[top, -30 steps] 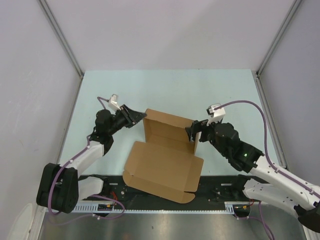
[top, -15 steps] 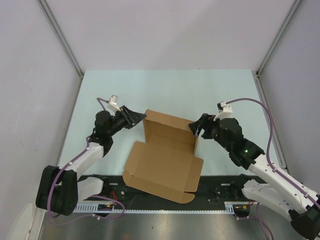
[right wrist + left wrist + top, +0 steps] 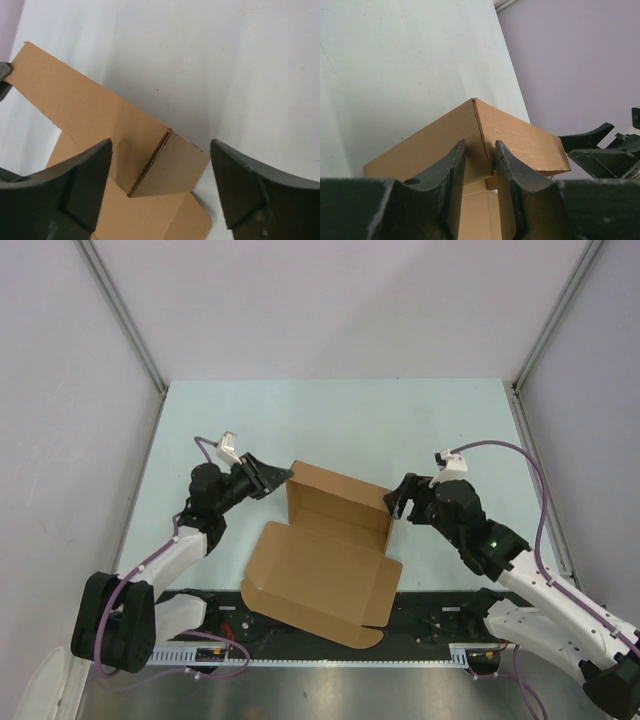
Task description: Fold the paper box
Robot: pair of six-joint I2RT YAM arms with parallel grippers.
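- Left gripper [image 3: 480, 150] is nearly closed, its fingers [image 3: 451, 172] pinching the far-left corner of the paper box [image 3: 325, 560], one on each face of the upright wall.
- Right gripper [image 3: 160, 142] is spread wide and holds nothing. Its tips straddle the box's far-right corner, where a short side flap stands, without touching it.
- Box is half-formed: the back wall stands upright at its far edge, and a large tabbed panel lies flat on its near side.
- Only brown cardboard shows inside it.
- It rests on the pale green table [image 3: 350, 420], between the two arms.
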